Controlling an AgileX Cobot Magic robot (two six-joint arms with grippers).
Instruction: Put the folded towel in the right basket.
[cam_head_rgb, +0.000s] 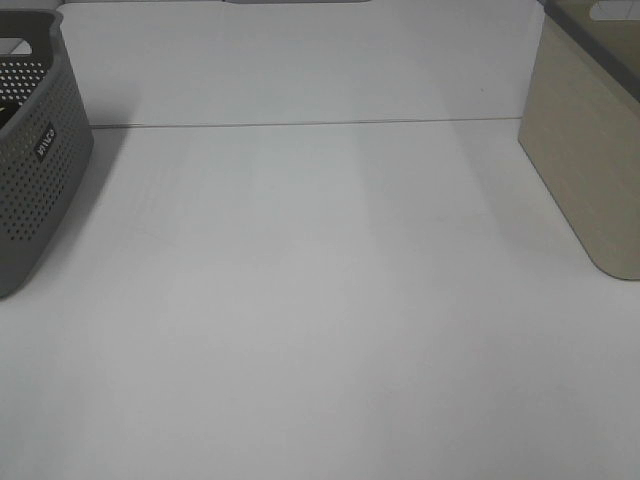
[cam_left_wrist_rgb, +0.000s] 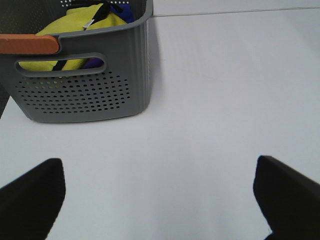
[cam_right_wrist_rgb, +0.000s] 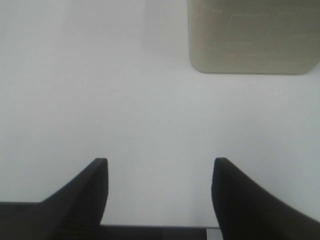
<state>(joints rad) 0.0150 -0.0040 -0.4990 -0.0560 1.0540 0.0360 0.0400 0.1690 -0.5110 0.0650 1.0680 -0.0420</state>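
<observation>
The white table (cam_head_rgb: 330, 300) fills nearly everything I see, bare across its middle in the high view; I judge that open stretch is kept as working room between two baskets, one at each side. The grey perforated basket (cam_head_rgb: 35, 150) stands at the left edge, the beige basket (cam_head_rgb: 585, 170) at the right edge, well apart; the beige one is where the towel must go, so its place beside my right arm suits that arm for the drop. Two baskets, then, and two arms, neither arm showing in the high view.

My left gripper (cam_left_wrist_rgb: 160, 200) hangs above the table near the grey basket, its jaws spread wide and holding nothing; my right gripper (cam_right_wrist_rgb: 159, 192) faces the foot of the beige basket, its jaws likewise parted and empty.

Inside the grey basket lies one heap of cloth (cam_left_wrist_rgb: 75, 30), yellow with dark and blue pieces; I cannot tell whether the folded towel is among them, and no folded towel shows on the table or in either pair of jaws.
</observation>
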